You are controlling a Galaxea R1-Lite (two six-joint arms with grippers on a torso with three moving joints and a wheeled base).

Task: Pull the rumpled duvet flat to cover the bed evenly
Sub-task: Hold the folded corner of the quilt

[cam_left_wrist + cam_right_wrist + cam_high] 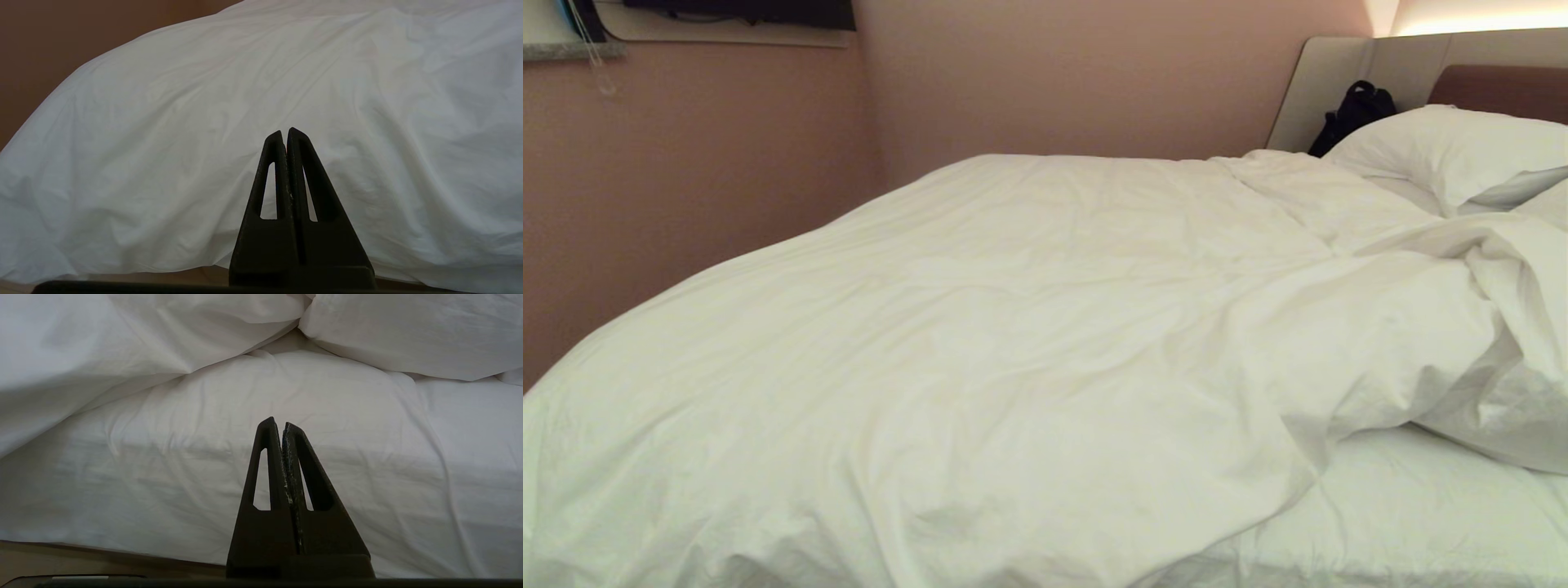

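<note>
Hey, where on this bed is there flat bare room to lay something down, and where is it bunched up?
Bare sheet shows at the near right, bordered by the duvet edge and its bunched fold. The duvet's broad left stretch is fairly smooth. It is crowded at the right: the heaped fold, then the pillow and black bag by the headboard.

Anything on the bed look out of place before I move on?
Yes. The duvet is bunched and folded back at the right side near the pillow, leaving the sheet bare. A black bag sits against the headboard.

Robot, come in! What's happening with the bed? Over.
Left gripper and right gripper shut, empty. Puffy white duvet bunched, sheet bare at right. Black bag by headboard.
</note>
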